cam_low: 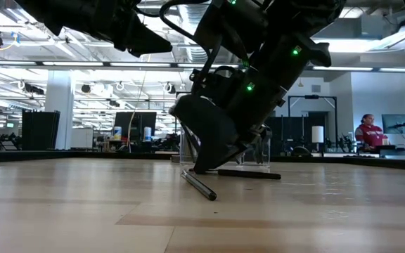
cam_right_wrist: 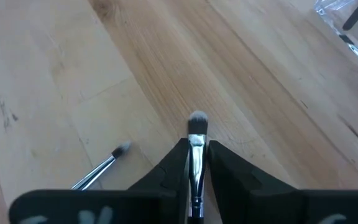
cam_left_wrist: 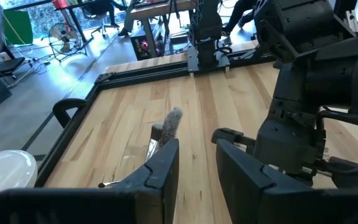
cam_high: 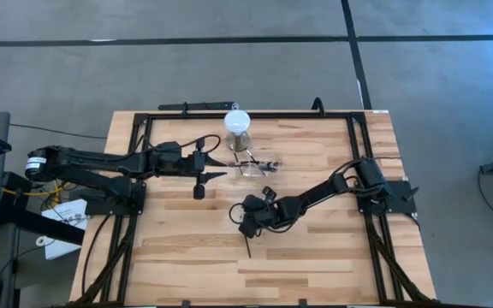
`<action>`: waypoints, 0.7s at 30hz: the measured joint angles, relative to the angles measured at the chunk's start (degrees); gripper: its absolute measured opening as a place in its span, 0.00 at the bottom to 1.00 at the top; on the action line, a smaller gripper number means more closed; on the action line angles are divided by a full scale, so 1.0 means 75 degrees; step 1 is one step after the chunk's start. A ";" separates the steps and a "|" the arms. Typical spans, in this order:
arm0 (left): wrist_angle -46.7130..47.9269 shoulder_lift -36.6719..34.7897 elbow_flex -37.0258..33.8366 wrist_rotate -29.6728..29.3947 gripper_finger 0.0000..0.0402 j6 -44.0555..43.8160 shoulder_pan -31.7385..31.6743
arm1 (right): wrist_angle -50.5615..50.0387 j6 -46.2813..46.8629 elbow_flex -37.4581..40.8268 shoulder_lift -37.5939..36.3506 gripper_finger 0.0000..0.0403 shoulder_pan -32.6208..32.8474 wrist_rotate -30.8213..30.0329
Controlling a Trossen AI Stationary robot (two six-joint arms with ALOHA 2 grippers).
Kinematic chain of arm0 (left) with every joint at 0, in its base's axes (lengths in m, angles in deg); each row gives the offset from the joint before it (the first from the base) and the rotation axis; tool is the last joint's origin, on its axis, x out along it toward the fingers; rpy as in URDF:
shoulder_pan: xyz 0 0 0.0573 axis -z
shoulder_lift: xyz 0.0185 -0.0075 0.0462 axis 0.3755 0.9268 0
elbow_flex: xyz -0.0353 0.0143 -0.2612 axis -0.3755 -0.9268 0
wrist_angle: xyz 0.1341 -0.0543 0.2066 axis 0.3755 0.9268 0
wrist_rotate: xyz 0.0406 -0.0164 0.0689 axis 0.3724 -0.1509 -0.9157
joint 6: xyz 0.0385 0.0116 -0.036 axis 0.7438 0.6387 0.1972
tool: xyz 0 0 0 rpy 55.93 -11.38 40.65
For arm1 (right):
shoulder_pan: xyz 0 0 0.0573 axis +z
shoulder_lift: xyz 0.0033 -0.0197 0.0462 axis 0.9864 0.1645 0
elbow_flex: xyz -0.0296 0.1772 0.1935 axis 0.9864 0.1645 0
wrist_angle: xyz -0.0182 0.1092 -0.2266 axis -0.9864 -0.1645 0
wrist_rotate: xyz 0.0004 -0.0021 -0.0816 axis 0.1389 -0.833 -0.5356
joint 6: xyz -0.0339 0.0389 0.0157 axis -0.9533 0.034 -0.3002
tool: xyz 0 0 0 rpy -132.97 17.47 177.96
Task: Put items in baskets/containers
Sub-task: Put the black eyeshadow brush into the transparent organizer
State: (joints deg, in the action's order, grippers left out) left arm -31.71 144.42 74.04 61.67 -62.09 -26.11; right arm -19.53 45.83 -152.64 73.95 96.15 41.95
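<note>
Right gripper clenched on a brush, bristles pointing ahead along the fingers. The clear container lies beyond it toward the lamp; left gripper, fingers parted and empty, waits beside that container.

My worktop is pale, matt planked wood. My right tool, matt black plastic, pinches a makeup brush with shiny metal ferrule and soft bristles. At two o'clock, the glossy clear plastic container.

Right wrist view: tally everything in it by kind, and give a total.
Makeup brushes with bristles showing: 2, the held brush and the loose brush
clear container: 1, cut by the frame
right gripper: 1
Total: 4
</note>
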 joint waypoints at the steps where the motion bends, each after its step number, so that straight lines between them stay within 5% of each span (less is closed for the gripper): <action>1: 0.0000 0.0000 0.0000 -0.0001 0.26 0.0000 0.0000 | 0.0002 -0.0026 0.0003 0.0002 0.14 0.0000 0.0001; 21: 0.0000 0.0003 0.0000 -0.0001 0.26 -0.0003 0.0000 | -0.0464 -0.0820 0.0064 -0.0918 0.15 -0.0101 0.0543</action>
State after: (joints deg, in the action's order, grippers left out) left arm -31.71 144.45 74.04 61.66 -62.11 -26.11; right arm -23.01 39.68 -152.16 67.06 95.39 46.02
